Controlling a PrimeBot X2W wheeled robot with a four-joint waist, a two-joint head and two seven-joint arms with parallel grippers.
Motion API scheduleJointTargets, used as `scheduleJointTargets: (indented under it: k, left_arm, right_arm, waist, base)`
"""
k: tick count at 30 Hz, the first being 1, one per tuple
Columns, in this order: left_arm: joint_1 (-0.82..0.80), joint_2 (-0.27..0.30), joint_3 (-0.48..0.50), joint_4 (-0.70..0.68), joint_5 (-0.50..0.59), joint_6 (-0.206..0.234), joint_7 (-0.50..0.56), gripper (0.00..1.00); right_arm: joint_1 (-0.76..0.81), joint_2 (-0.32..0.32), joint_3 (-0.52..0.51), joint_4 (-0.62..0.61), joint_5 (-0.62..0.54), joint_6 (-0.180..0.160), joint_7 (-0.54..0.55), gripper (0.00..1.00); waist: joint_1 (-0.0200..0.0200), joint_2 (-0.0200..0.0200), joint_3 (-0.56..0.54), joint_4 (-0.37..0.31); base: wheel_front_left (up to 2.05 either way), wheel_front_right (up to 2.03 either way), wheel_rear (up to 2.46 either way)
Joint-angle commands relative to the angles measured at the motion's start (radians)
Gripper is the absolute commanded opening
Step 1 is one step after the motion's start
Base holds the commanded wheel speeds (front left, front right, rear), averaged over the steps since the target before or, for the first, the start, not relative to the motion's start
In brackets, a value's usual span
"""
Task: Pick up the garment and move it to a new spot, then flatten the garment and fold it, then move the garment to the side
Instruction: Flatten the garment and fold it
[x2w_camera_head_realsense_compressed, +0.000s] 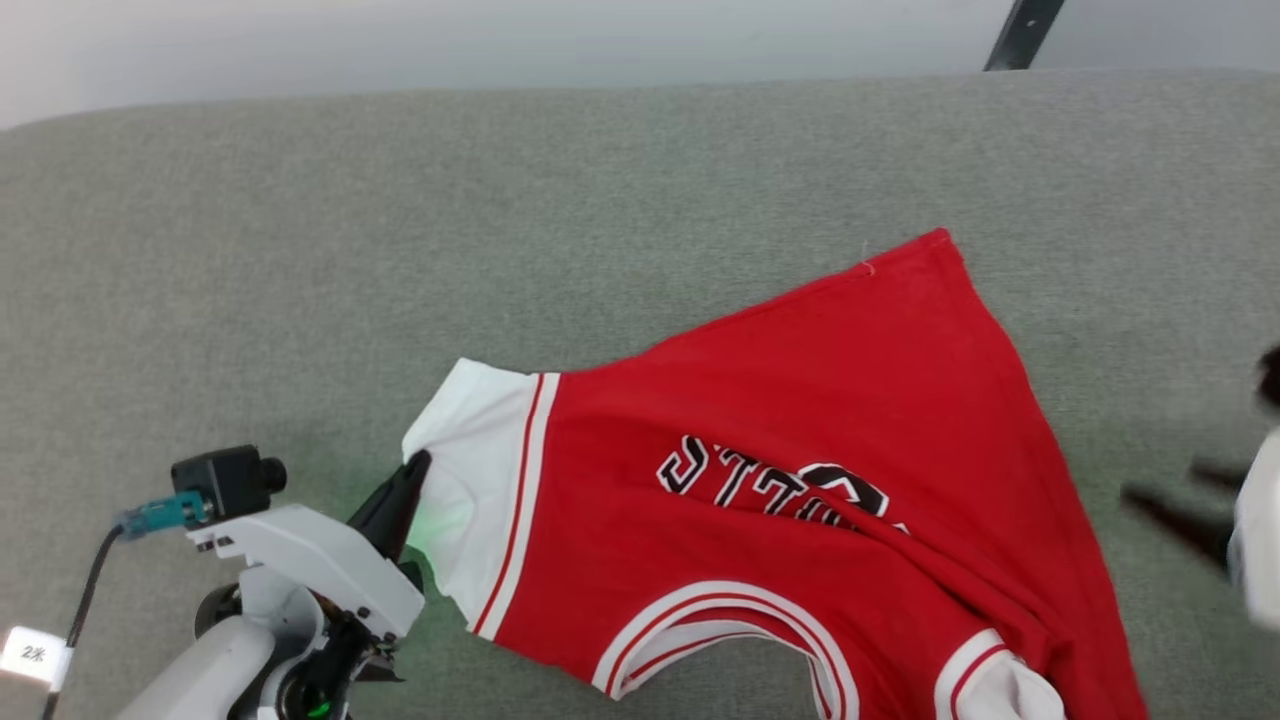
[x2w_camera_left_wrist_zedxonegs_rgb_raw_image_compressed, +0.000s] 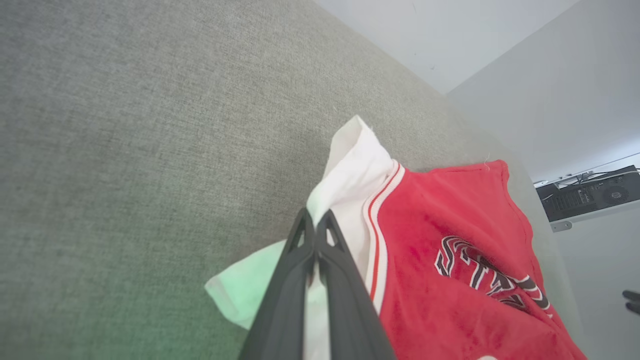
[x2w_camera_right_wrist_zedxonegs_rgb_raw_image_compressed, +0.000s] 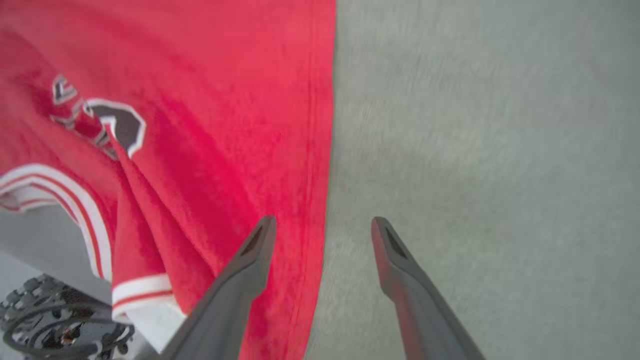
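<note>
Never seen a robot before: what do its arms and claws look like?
The left claw and right claw each have two long, dark grey, tapering fingers. The left arm is pale grey-white, carrying a black camera, teal plug, black cable and white tag.

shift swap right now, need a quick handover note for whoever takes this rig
Left pincer: shut on the shirt's white sleeve.
Right pincer: open, holding nothing, at the shirt's red side edge.
Shirt: print up on the grey surface, creased through the lettering.
Done: spread out, but not flat and not folded.
Left: flatten, fold, move aside.
</note>
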Motion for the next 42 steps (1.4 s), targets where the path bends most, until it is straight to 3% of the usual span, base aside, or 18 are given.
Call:
scheduleJointTargets:
  k: [1,6,12,19,27,28,30,35,42]
  left_arm:
    - [-0.006,-0.002,-0.002,-0.005,0.011,0.005,0.001,0.00]
    - [-0.030,-0.015,-0.008,-0.018,0.019,0.002,0.005,0.00]
    - [-0.063,-0.027,-0.016,-0.025,0.033,-0.004,0.012,0.00]
    - [-0.109,-0.050,-0.025,-0.016,0.047,-0.022,0.018,0.00]
    - [-0.128,-0.074,-0.031,0.011,0.053,-0.043,0.008,0.00]
    - [-0.127,-0.075,-0.031,0.013,0.053,-0.045,0.006,0.00]
    - [-0.124,-0.076,-0.030,0.019,0.051,-0.048,0.004,0.00]
    - [-0.128,-0.080,-0.022,0.027,0.038,-0.060,0.002,0.00]
    - [-0.255,-0.081,0.018,0.069,0.039,-0.084,0.020,0.00]
  right_arm:
    - [-0.034,0.003,-0.009,0.000,-0.010,-0.001,-0.009,1.00]
    - [-0.237,-0.002,0.064,0.071,-0.125,-0.001,-0.139,1.00]
    - [-0.451,0.022,0.242,0.302,-0.226,-0.001,-0.271,1.00]
    - [-0.615,0.040,0.358,0.559,-0.234,-0.001,-0.351,1.00]
    - [-0.658,0.032,0.497,0.712,-0.150,-0.001,-0.371,1.00]
    - [-0.657,0.032,0.510,0.723,-0.141,-0.001,-0.366,0.56]
    - [-0.663,0.032,0.534,0.736,-0.118,0.000,-0.370,0.00]
    - [-0.706,0.034,0.514,0.772,-0.087,-0.001,-0.457,0.00]
    - [-0.804,0.088,0.344,0.912,-0.106,-0.001,-0.658,0.00]
  waist:
    - [0.0000,-0.0001,0.012,0.016]
    - [0.0000,-0.0001,0.046,0.045]
    - [0.0000,-0.0001,0.099,0.080]
    - [0.0000,-0.0001,0.167,0.129]
    - [0.0000,-0.0001,0.188,0.153]
    - [0.0000,-0.0001,0.187,0.153]
    - [0.0000,-0.0001,0.184,0.152]
    - [0.0000,-0.0001,0.164,0.146]
    - [0.0000,-0.0001,0.148,0.134]
  base:
    - [0.00,0.00,0.00]
    - [0.00,0.00,0.00]
    - [0.00,0.00,0.00]
    - [0.00,0.00,0.00]
    - [0.00,0.00,0.00]
    - [0.00,0.00,0.00]
    - [0.00,0.00,0.00]
    - [0.00,0.00,0.00]
    - [0.00,0.00,0.00]
